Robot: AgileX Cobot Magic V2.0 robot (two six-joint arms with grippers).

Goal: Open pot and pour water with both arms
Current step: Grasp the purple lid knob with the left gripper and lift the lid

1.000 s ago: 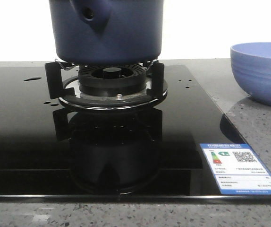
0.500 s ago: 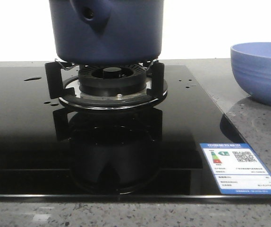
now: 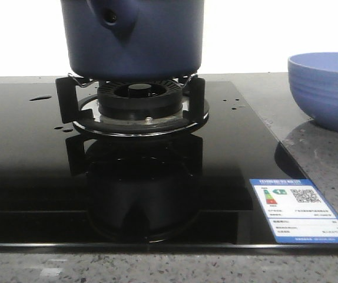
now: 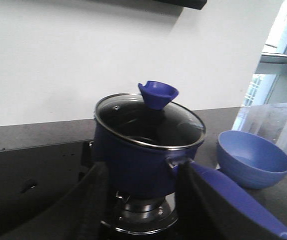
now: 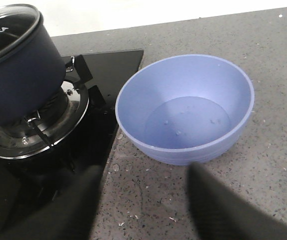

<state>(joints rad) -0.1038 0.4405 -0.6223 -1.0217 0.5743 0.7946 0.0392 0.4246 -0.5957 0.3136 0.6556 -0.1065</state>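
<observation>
Front view: the pot [image 3: 132, 36] sits on the burner grate [image 3: 132, 109] of the black glass hob [image 3: 33, 177], toward the far edge of the worktop [image 3: 328, 159]. Its stub with the round hole faces the camera. Its top is cut off by the frame, so the lid is not visible here. Small drops of water [image 3: 40, 98] lie on the glass toward the far left corner, with a few more specks right of the burner. The light blue bowl [image 3: 325, 88] stands on the stone at the right edge, well apart from the pot, probably placed there as the pour target. A label sticker [image 3: 298, 210] is at the near right corner of the hob. No arm in this view.

Left wrist view: glass lid [image 4: 148, 121] is on the pot, with its blue knob [image 4: 158, 94] upright, so the opening step looks not yet done. The long handle runs out toward the bowl side. The left pincer [image 4: 139, 200] is released, dark fingers spread wide and aimed at the pot body, holding nothing.

Right wrist view: the bowl is seen from above, with only a few droplets inside. The pot is beside it on the burner. The right pincer [image 5: 143, 207] is released too, fingers apart and hovering on the near side of the bowl, touching nothing.
</observation>
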